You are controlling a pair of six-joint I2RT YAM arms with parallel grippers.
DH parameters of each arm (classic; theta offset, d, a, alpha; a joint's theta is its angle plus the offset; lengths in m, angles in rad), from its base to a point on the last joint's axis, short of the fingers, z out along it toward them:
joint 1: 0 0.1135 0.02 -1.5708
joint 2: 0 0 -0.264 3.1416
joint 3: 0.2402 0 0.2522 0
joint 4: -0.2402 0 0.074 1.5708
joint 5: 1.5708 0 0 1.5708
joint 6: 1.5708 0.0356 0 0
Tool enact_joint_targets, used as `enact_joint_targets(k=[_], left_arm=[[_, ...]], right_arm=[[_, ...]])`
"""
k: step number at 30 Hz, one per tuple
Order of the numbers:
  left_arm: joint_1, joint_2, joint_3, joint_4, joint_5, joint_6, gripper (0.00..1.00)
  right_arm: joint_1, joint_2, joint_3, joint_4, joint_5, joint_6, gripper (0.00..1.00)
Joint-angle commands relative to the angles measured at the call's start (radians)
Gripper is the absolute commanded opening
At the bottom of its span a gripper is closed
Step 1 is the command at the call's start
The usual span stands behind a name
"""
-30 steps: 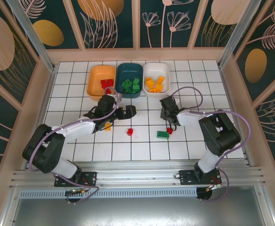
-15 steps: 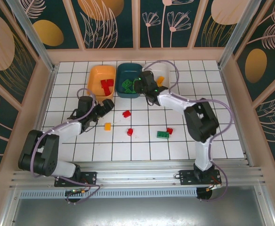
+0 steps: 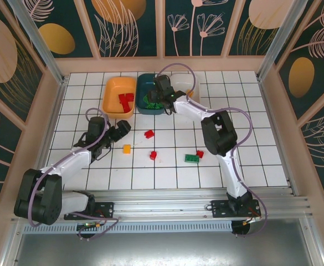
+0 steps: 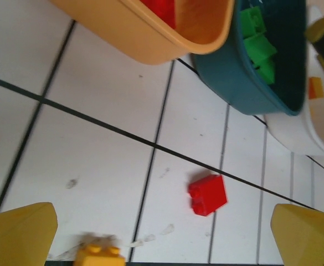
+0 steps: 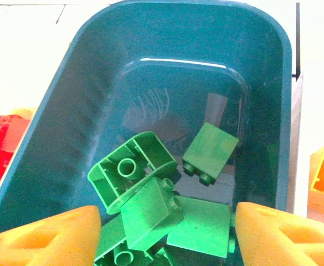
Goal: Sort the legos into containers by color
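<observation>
Both tips of right pincer (image 5: 167, 217) between teal tub (image 5: 62, 111) walls.

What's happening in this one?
Toy bricks are being sorted by color. The right tool hangs open over the teal tub, which holds several green bricks; it grips nothing. The left tool is open low over the tiles, near a loose yellow brick and a red brick. Two more red bricks and a green brick also lie on the tiles. The orange tub holds red ones.
</observation>
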State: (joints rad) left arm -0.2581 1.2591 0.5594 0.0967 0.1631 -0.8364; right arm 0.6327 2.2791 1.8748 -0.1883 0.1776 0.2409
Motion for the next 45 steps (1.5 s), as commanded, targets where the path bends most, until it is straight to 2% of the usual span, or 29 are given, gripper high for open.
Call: enact_joint_targets(k=[1,4,9,14,19,22,26,28,29,34,40,45], left_arm=[[-0.006,-0.032,0.014,-0.095,-0.094,0.052,0.98],[-0.049,-0.029,0.031,-0.16,-0.16,0.098,0.96],[-0.213,0.035,0.092,-0.321,-0.36,0.143,0.93],[-0.252,0.067,0.053,-0.351,-0.46,0.136,0.83],[-0.315,0.173,0.067,-0.257,-0.361,0.179,0.78],[-0.344,0.187,0.085,-0.226,-0.343,0.184,0.77],[-0.345,0.244,0.128,-0.315,-0.45,0.187,0.71],[-0.345,0.27,0.129,-0.323,-0.465,0.187,0.7],[-0.346,0.277,0.124,-0.312,-0.455,0.189,0.67],[-0.349,0.307,0.125,-0.279,-0.422,0.195,0.42],[-0.362,0.245,0.179,-0.344,-0.45,0.203,0.31],[-0.366,0.15,0.294,-0.375,-0.428,0.238,0.3]], right_arm=[[0.02,-0.094,-0.011,-0.026,0.029,-0.027,0.67],[0.028,-0.19,-0.125,0.023,0.033,-0.023,0.67],[0.03,-0.375,-0.383,0.124,0.03,0.007,0.67],[0.028,-0.536,-0.611,0.184,0.043,0.037,0.66],[0.027,-0.643,-0.768,0.185,0.106,0.047,0.63],[0.019,-0.684,-0.828,0.165,0.143,0.047,0.63],[0.015,-0.751,-0.897,0.155,0.155,0.052,0.63],[0.013,-0.785,-0.927,0.153,0.16,0.051,0.63],[0.012,-0.796,-0.938,0.152,0.166,0.051,0.63],[-0.006,-0.85,-0.982,0.144,0.181,0.052,0.63],[-0.035,-0.9,-1.039,0.175,0.183,0.057,0.63],[-0.112,-0.943,-1.095,0.221,0.14,0.095,0.63]])
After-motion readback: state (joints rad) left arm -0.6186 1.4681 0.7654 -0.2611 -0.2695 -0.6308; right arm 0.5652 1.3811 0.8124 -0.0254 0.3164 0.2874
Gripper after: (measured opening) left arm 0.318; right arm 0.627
